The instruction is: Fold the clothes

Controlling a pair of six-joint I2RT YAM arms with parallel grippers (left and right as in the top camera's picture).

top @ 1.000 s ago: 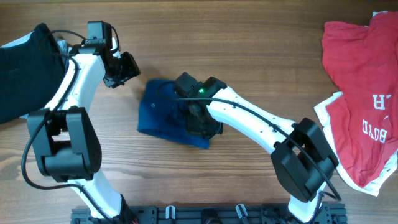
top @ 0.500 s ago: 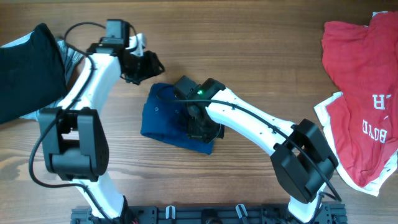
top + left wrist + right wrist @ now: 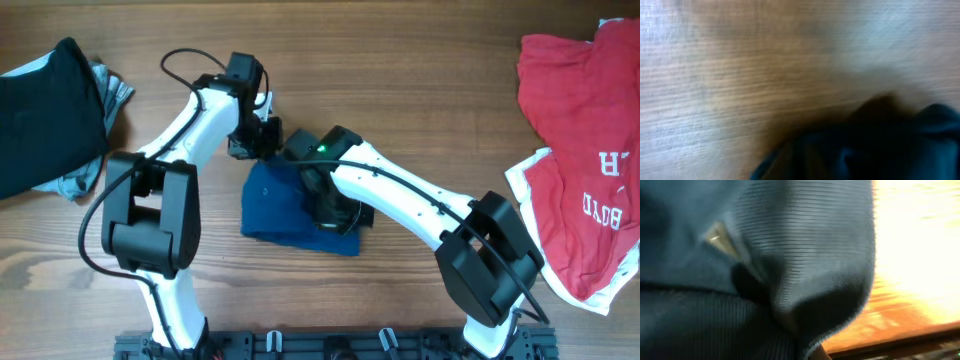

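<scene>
The dark blue shirt (image 3: 280, 208) lies folded into a small bundle at the table's middle. My left gripper (image 3: 264, 141) sits at its far left corner, shut on the cloth edge. In the left wrist view, dark blue cloth (image 3: 880, 145) bunches up at the bottom and my fingers are hidden. My right gripper (image 3: 329, 206) is down on the bundle's right side, shut on the fabric. The right wrist view is filled with ribbed blue cloth (image 3: 805, 240), so its fingers cannot be seen.
A red shirt with white lettering (image 3: 580, 150) is spread at the right edge. A black garment (image 3: 45, 110) lies at the far left with grey cloth (image 3: 115, 90) under it. Wooden table (image 3: 420, 80) surrounds the bundle.
My left arm swung right from near the black garment to the blue shirt's far corner, and its gripper shut there. The blue bundle shifted slightly right. The right arm barely moved.
</scene>
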